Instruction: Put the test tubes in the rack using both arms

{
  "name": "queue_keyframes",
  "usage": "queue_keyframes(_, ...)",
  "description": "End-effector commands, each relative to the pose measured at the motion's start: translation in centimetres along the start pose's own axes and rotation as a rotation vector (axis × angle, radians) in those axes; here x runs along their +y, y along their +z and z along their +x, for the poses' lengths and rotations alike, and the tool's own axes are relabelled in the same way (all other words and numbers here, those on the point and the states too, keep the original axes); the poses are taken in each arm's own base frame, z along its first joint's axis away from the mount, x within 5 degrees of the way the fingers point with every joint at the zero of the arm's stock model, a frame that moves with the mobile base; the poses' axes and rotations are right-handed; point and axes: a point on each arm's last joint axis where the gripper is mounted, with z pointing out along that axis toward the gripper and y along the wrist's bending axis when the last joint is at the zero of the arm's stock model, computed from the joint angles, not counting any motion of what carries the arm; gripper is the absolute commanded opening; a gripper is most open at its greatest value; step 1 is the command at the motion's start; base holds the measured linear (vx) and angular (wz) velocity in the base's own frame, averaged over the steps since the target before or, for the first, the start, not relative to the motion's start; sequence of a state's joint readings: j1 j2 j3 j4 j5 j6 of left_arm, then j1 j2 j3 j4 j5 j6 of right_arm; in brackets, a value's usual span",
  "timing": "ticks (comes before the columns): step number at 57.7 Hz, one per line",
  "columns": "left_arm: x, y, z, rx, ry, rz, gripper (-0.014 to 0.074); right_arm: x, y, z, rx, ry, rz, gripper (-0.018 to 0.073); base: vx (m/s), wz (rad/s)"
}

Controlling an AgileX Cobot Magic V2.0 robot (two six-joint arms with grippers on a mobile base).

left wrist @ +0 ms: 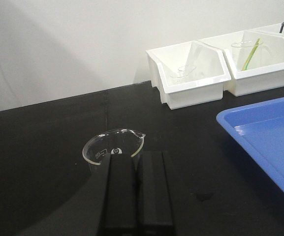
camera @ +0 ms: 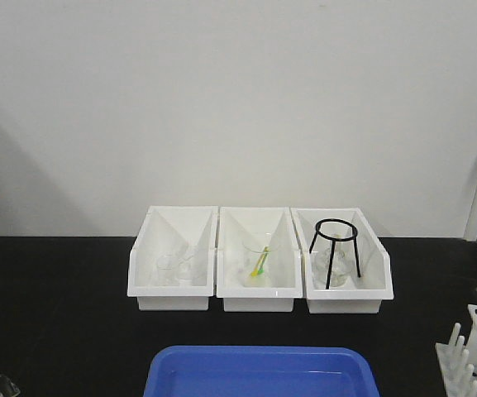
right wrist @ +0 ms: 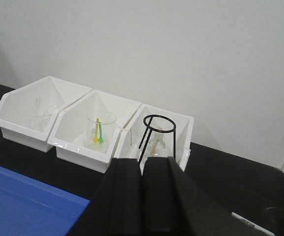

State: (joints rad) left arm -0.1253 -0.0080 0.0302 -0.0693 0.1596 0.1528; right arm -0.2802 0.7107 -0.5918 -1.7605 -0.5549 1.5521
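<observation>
Both pincers, left (left wrist: 137, 162) and right (right wrist: 142, 167), are pressed together, well apart from the rack (camera: 472, 356).

A matte black bench (camera: 56, 314) carries three glossy white open-fronted plastic bins (camera: 257, 260), a bright blue plastic tray (camera: 259, 372) and a small white plastic peg rack (camera: 469, 360) under a plain off-white wall (camera: 238, 99). The middle bin holds a clear glass beaker (right wrist: 101, 129) with yellow and green sticks (right wrist: 98, 133), the right bin a black wire tripod ring (camera: 336, 248). A clear glass spouted beaker (left wrist: 113, 146) stands before the black left end effector (left wrist: 137, 189); the right end effector (right wrist: 142, 196) is black too.
</observation>
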Motion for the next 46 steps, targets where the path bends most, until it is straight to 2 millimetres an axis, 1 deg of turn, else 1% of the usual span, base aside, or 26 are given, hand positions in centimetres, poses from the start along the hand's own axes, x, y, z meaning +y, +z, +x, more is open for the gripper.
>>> queue_keyframes(1, 0.0, 0.1, 0.2, -0.060, -0.004, -0.012, -0.0020, -0.3, -0.2, -1.2, -0.044, 0.008, 0.025, -0.0008, 0.00, 0.00)
queue_keyframes(18, 0.0, 0.1, 0.2, -0.060, -0.004, -0.012, -0.0020, -0.4, -0.2, -1.1, -0.037, -0.002, 0.038, -0.0008, 0.00, 0.00)
queue_keyframes(22, 0.0, 0.1, 0.2, -0.060, -0.004, -0.012, -0.0020, -0.2, -0.2, -1.2, -0.045, 0.034, 0.016, -0.0008, 0.00, 0.00)
queue_keyframes(29, 0.0, 0.1, 0.2, -0.060, -0.004, -0.012, -0.0020, -0.3, 0.5, -1.0, -0.049, 0.096, -0.013, -0.0008, 0.00, 0.00)
queue_keyframes(36, 0.0, 0.1, 0.2, -0.060, -0.004, -0.012, -0.0020, -0.6, 0.6, -1.6, -0.128, 0.146, -0.004, -0.0008, 0.00, 0.00)
queue_keyframes(39, 0.0, 0.1, 0.2, -0.060, -0.004, -0.012, -0.0020, -0.9, 0.6, -1.8, -0.168, 0.155, 0.019, -0.0008, 0.00, 0.00)
queue_keyframes(43, 0.0, 0.1, 0.2, -0.060, -0.004, -0.012, -0.0020, -1.4, 0.4, -1.7, -0.228, 0.162, 0.093, -0.0008, 0.00, 0.00)
queue_keyframes(46, 0.0, 0.1, 0.2, -0.060, -0.004, -0.012, -0.0020, -1.6, 0.0, -1.2, -0.257, 0.169, 0.158, -0.0008, 0.00, 0.00)
